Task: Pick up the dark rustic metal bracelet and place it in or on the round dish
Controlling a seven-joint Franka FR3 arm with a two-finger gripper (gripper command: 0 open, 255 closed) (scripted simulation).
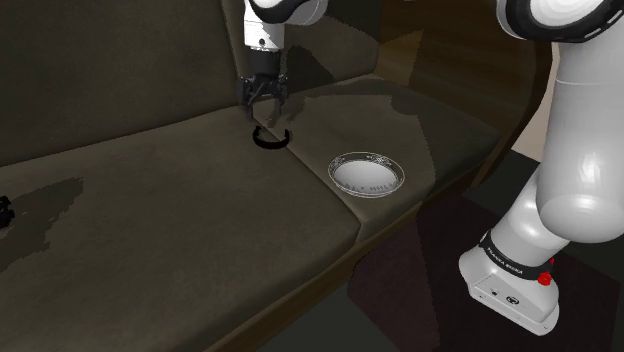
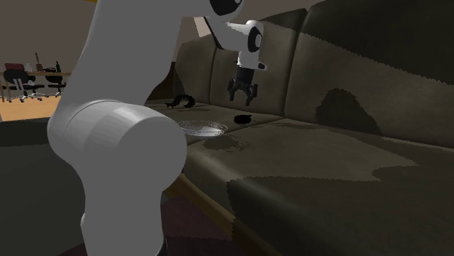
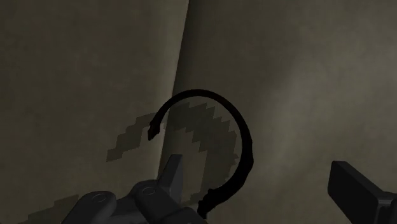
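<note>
A black open-ring bracelet point(image 1: 270, 138) lies flat on the dark sofa seat, close to the backrest. My gripper point(image 1: 264, 108) hangs just above it with its fingers spread open and nothing between them. In the wrist view the bracelet point(image 3: 238, 130) curves as a C below the hand, between the two black fingers point(image 3: 170, 175). The second exterior view has the bracelet point(image 2: 242, 117) under the gripper point(image 2: 241, 94). A round shallow dish point(image 1: 368, 173) with a pale rim rests on the seat toward the shoulder view's right; it is also visible as the dish point(image 2: 204, 128) nearer the arm.
The sofa backrest point(image 1: 120, 70) rises right behind the bracelet. A seam between cushions point(image 3: 181, 57) runs past the bracelet. A small dark object point(image 1: 4, 210) lies at the shoulder view's far left. It sits on the sofa seat. The seat front edge point(image 1: 370, 235) drops off near the dish.
</note>
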